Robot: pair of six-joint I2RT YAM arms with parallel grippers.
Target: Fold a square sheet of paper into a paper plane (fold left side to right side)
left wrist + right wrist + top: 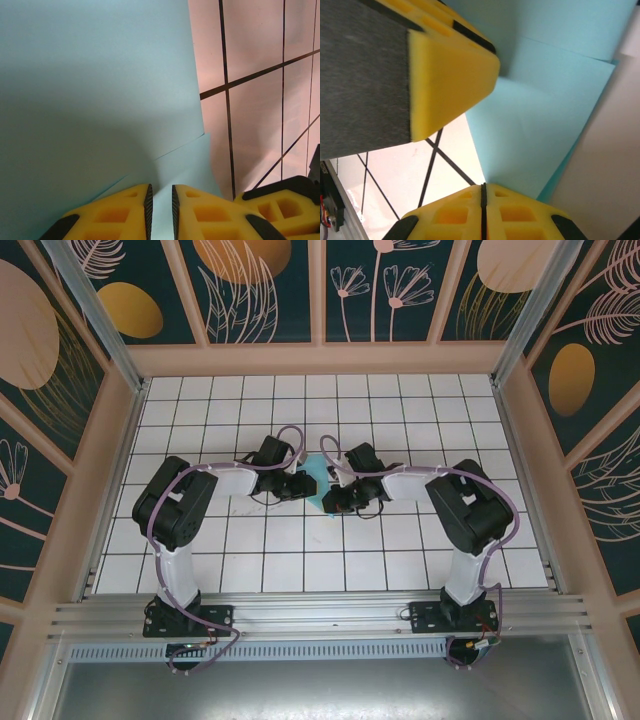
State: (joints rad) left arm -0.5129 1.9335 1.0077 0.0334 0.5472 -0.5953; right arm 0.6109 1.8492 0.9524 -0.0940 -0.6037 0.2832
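Observation:
The turquoise sheet of paper (320, 483) lies partly folded on the white tiles at mid-table, between my two grippers. In the left wrist view the paper (95, 85) shows overlapping layers with a slanted flap edge. My left gripper (160, 189) rests over it, its jaws a narrow gap apart with paper showing in the gap. In the right wrist view the paper (540, 115) tapers to a corner that ends at my right gripper (483, 186), which is shut with its jaws together. I cannot tell whether that corner is pinched. The left gripper (300, 485) and right gripper (335, 498) nearly touch.
One yellow finger (450, 75) of the left gripper hangs close above the paper in the right wrist view. A finger (280, 210) of the right gripper shows at the lower right of the left wrist view. White grid tiles (300, 560) surround the paper, with a wooden frame (320, 358) behind.

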